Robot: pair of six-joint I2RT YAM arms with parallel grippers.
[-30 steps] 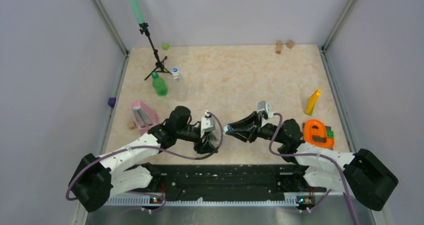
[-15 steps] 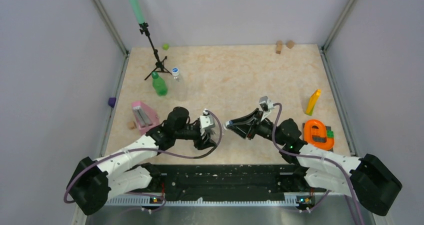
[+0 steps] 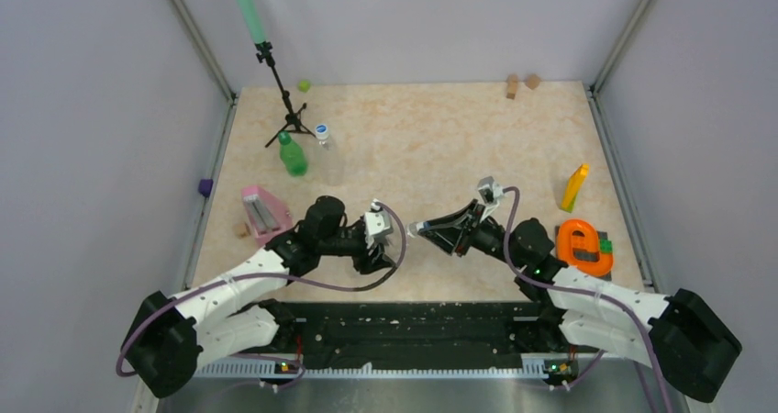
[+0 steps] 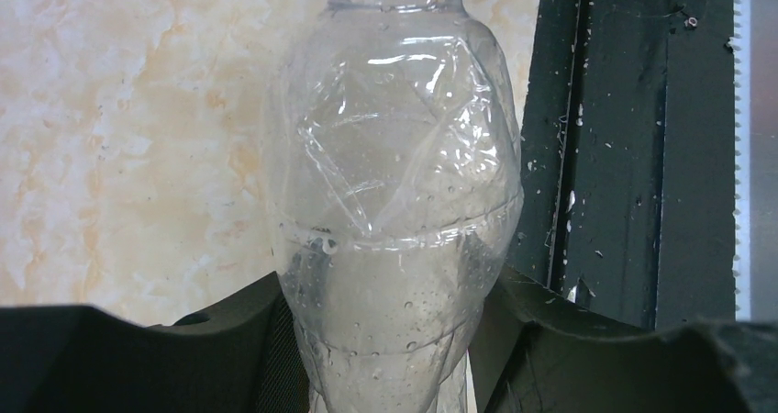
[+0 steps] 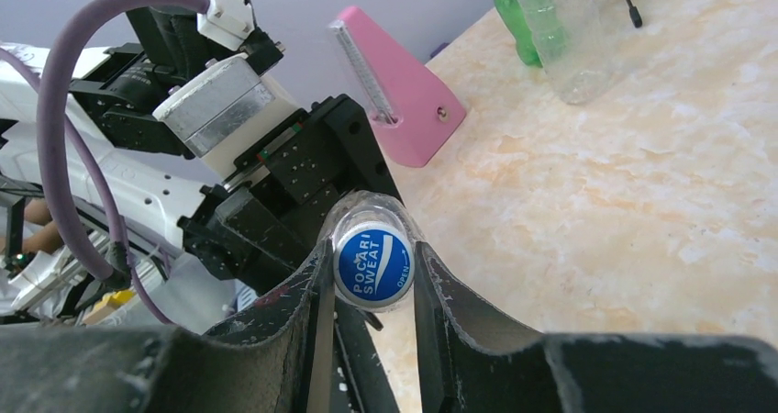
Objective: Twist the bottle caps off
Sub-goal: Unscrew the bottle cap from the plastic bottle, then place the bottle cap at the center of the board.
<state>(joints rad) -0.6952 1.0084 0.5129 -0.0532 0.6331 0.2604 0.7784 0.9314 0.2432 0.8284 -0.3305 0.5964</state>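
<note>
A beige marbled table (image 3: 440, 138) is enclosed by pale grey walls, and both arms are stretched toward each other over its near middle. A clear bottle (image 4: 394, 202) is held on its side above the table, between the two arms. It is clamped at its lower body by the left gripper (image 4: 390, 335), and the thin plastic is creased where it is pinched. Its neck is pointed toward the right gripper (image 5: 372, 280), and its blue cap (image 5: 372, 265) is seen end-on between that gripper's fingers (image 5: 459, 326). The fingers are set narrowly apart, close against both sides of the cap; whether it is actually squeezed cannot be told.

At the far left, a green bottle (image 3: 293, 156) with a dark green cap (image 3: 284, 139) and a second clear bottle (image 3: 328, 161) with a second blue cap (image 3: 322, 129) are stood upright beside a black tripod (image 3: 286, 115). A pink wedge (image 3: 261, 211) is placed near the left arm. A yellow block (image 3: 574, 186) and an orange object (image 3: 583, 245) are found at the right.
</note>
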